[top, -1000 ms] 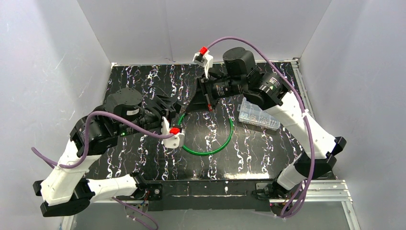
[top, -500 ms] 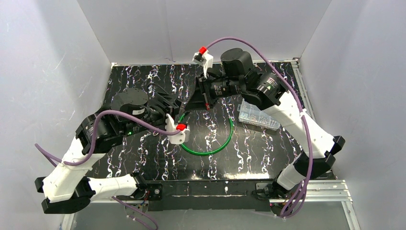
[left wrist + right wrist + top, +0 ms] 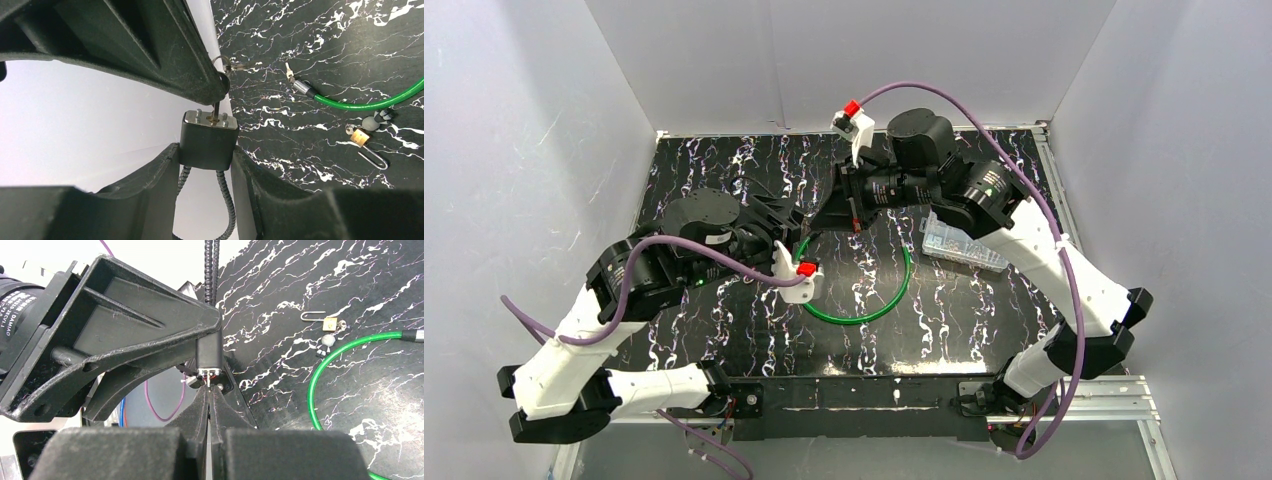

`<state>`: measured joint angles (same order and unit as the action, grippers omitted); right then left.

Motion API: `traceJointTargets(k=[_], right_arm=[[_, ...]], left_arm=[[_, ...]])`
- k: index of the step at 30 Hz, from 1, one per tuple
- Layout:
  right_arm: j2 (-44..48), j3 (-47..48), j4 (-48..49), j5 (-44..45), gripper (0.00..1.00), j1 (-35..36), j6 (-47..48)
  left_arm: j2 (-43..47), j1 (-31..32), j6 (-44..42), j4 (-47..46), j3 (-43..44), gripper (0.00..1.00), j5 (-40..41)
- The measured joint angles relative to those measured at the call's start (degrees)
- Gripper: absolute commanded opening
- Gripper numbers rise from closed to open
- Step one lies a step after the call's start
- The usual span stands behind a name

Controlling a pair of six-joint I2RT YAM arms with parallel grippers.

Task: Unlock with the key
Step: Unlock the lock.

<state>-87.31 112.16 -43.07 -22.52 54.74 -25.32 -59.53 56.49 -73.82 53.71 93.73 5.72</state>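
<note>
My left gripper (image 3: 206,161) is clamped on the black padlock (image 3: 209,140). My right gripper (image 3: 210,391) is closed on the key (image 3: 216,111), its blade in the keyway. The green cable (image 3: 370,104) lies on the table to the right.

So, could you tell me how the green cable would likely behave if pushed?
The green cable holds a smooth round loop, so it is probably springy, not limp. Thin and lying loose on the table, it would likely slide and flex rather than move as one.
</note>
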Motion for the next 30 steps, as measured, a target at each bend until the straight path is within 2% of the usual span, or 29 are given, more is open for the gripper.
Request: traceJointTargets(k=[8, 16, 30], right_arm=[[0.5, -1.5, 1.2, 0.2, 0.01, 0.0, -0.2], [2.0, -5.0, 4.3, 2.4, 0.01, 0.0, -1.3], [5.1, -9.9, 8.8, 3.5, 0.01, 0.3, -3.3]], left_arm=[[0.1, 0.8, -0.7, 0.3, -0.4, 0.0, 1.1], [-2.2, 1.5, 2.1, -0.8, -0.3, 0.0, 5.7], [-1.3, 3.9, 3.3, -1.2, -0.8, 0.0, 7.3]])
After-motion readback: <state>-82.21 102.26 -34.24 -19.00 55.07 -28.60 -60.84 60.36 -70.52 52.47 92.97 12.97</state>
